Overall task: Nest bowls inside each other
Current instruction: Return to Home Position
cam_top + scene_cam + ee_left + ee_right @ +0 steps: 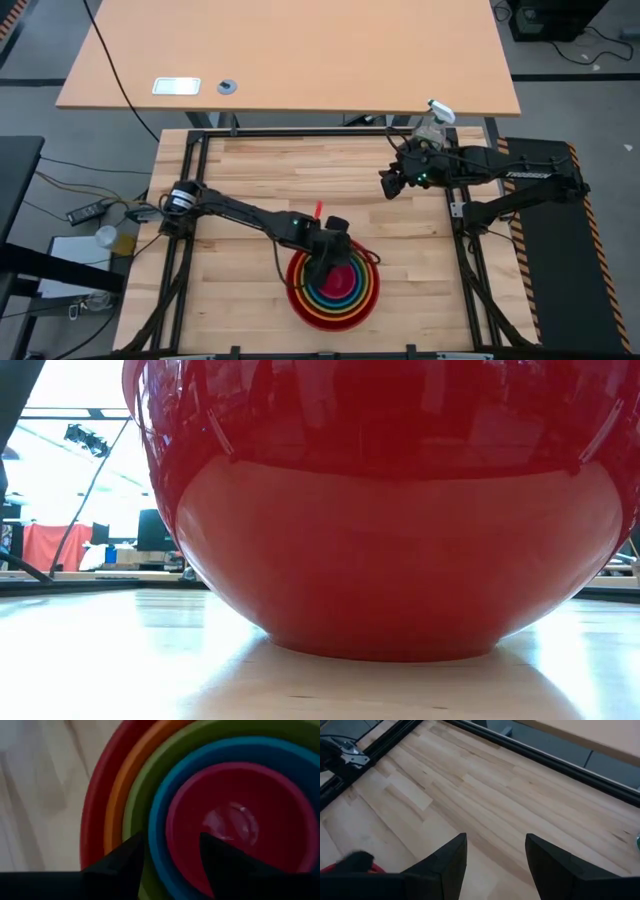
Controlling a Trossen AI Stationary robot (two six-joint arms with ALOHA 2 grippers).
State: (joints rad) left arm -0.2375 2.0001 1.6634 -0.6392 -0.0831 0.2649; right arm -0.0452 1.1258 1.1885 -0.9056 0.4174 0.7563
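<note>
Several bowls sit nested in one stack near the table's front edge: a red outer bowl (pixel 300 303), then orange (pixel 116 805), green (pixel 142 785) and blue (pixel 165 795) ones, with a magenta bowl (pixel 250 795) innermost. In the low view the red bowl (pixel 400 540) rests on its base on the wood. My left gripper (pixel 325 262) (pixel 172 865) hovers open over the stack's far left part, with the blue rim showing between its fingers. My right gripper (pixel 388 185) (pixel 496 865) hangs open above bare wood at the far right.
A black metal frame (pixel 300 132) runs round the wooden tabletop (pixel 260 170). A small red object (pixel 318 208) sticks up from the left arm. A clear bottle (pixel 435 120) stands at the far right corner. Bare wood spans the table's far half.
</note>
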